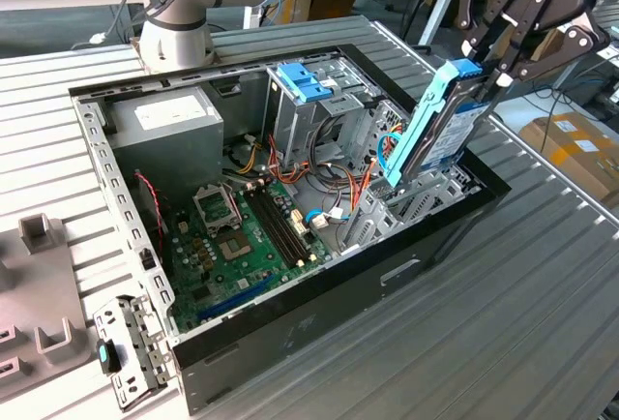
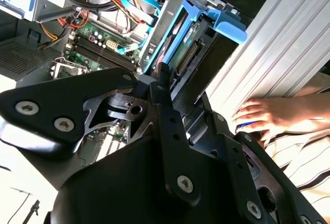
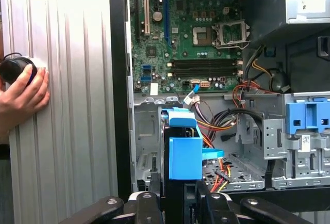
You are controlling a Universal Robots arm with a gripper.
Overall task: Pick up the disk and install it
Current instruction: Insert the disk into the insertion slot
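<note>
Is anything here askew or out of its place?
Yes. The dark rectangular hard drive with blue plastic rails stands tilted, its lower end inside the open black computer case, its upper end sticking out above the rim, clamped by the gripper. A person's hand rests on the ribbed metal table beside the case.

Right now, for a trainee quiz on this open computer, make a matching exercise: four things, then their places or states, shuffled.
1. dark hard drive with bright blue plastic rails, the disk
2. flat green circuit board
3. grey metal power supply box
4. person's hand

A. on the ribbed metal table, outside the case
B. lying on the case floor
C. tilted, top in the gripper, lower end in the case
D. in the case corner nearest the arm's base

Pairs: 1-C, 2-B, 3-D, 4-A
</note>
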